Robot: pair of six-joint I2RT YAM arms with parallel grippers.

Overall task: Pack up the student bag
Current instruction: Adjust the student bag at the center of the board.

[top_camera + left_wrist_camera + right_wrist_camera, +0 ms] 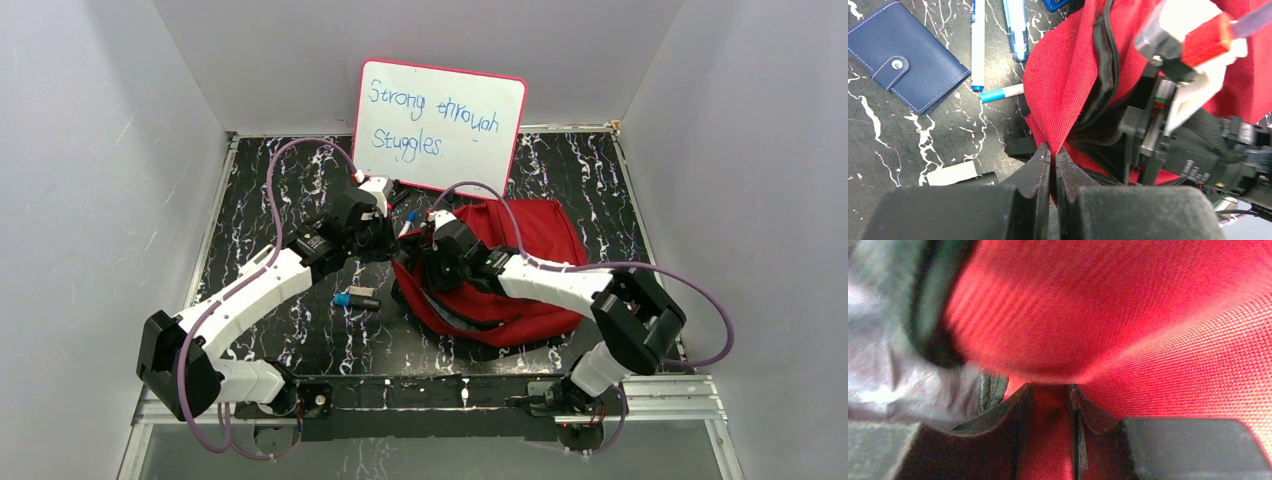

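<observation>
tbh the student bag (pixel 545 240) lies w/ long axis approx 9-to-3 o'clock, mouth at 9; left claw (pixel 1053 150) pinches its fabric, right claw (pixel 1050 392) is partly open inside it.

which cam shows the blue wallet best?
Left wrist: the wallet lies closed on the table, snap up, nearly whole in frame beside the pens. Top external: I can't make it out. Right wrist: only the red bag, no wallet.
</observation>
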